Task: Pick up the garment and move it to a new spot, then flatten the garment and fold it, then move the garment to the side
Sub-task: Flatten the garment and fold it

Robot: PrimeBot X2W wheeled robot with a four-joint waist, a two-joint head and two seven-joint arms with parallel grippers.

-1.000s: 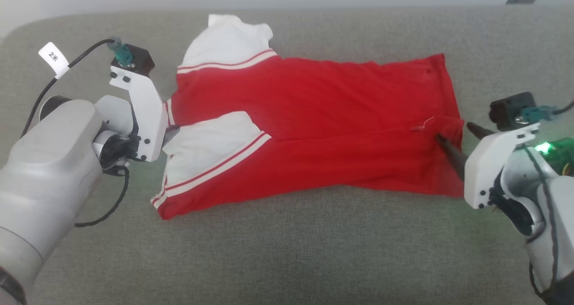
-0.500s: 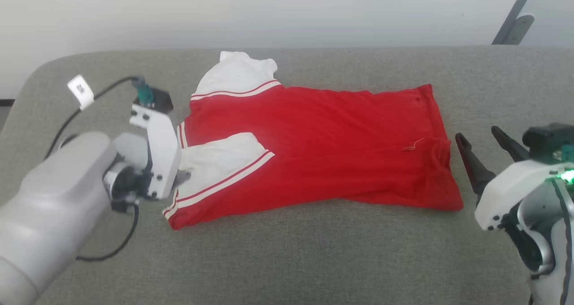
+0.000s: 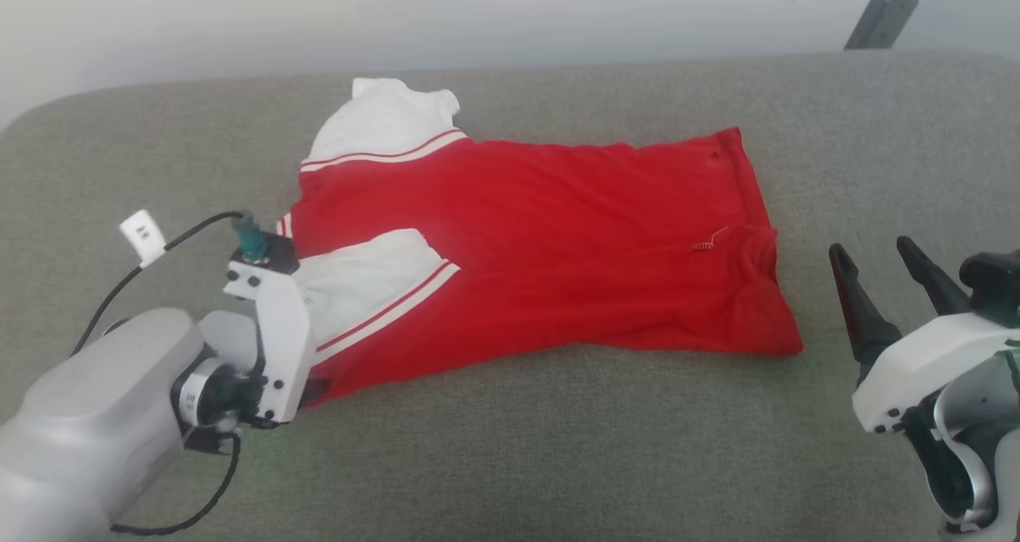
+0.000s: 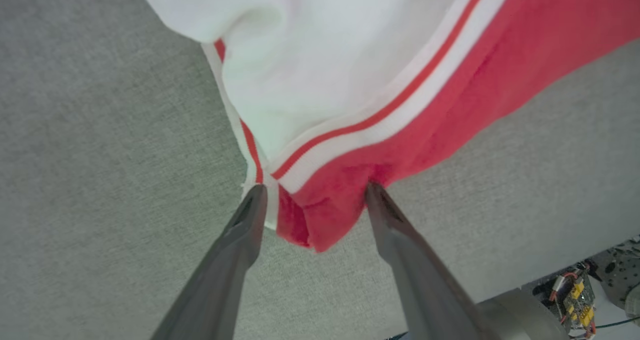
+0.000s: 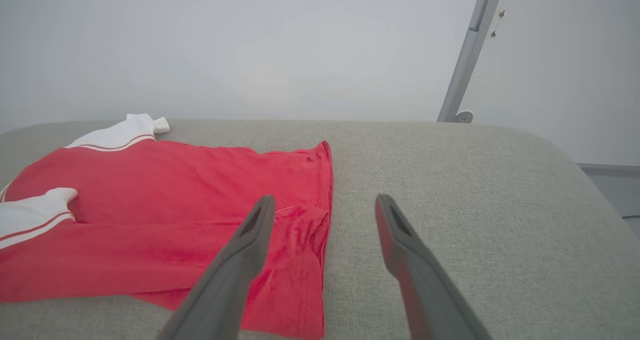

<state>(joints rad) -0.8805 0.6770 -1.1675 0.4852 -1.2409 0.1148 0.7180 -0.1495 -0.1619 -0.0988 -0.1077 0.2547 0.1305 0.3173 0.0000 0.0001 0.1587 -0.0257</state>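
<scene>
Left gripper [image 4: 315, 189], fingers apart, straddling the near sleeve-end corner of the garment [image 3: 542, 263]. Garment folded lengthwise, long axis left to right, grey cushion [image 3: 558, 446] beneath. Right gripper [image 3: 872, 249], fingers apart, just beside the hem end, off the cloth. Probably left arm's grasp first.

Grey fabric cushion [image 3: 558, 462], just 1 folded shirt [image 3: 558, 239] on it: corner between the fingers of the left gripper [image 4: 315, 189], hem just beside the right gripper [image 3: 872, 249].
</scene>
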